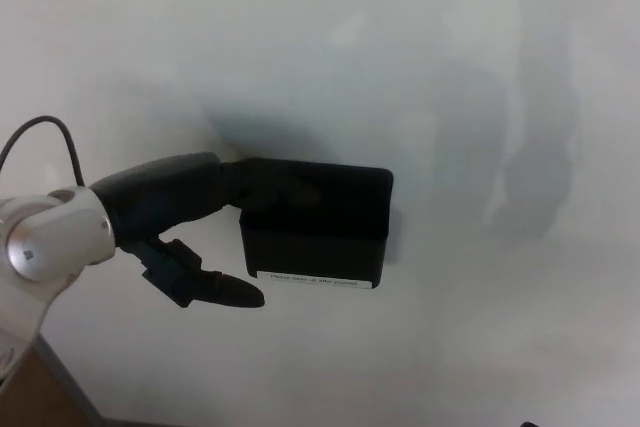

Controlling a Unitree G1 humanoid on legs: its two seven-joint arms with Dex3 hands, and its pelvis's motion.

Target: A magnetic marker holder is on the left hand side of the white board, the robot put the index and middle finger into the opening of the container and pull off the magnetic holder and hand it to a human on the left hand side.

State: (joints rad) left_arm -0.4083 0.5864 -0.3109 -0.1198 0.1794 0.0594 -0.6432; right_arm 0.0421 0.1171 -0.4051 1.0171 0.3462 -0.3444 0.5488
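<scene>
White glossy whiteboard (pixel 450 67) carries a black box-shaped magnetic holder (pixel 318 222) with an unreadable white label (pixel 315 279); left hand (pixel 190 217), at nine o'clock, hooks its fingers (pixel 285 182) into the opening, thumb (pixel 215 287) free.

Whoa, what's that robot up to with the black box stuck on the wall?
The robot is reaching with its left robot hand for a black marker holder that clings to a whiteboard. Its upper fingers lie at the holder's top edge and seem to dip into the opening, while the thumb sticks out below, apart from the box. The holder sits flat on the board, not yet pulled off. The right robot hand is out of view but for a fingertip at the bottom edge.
</scene>
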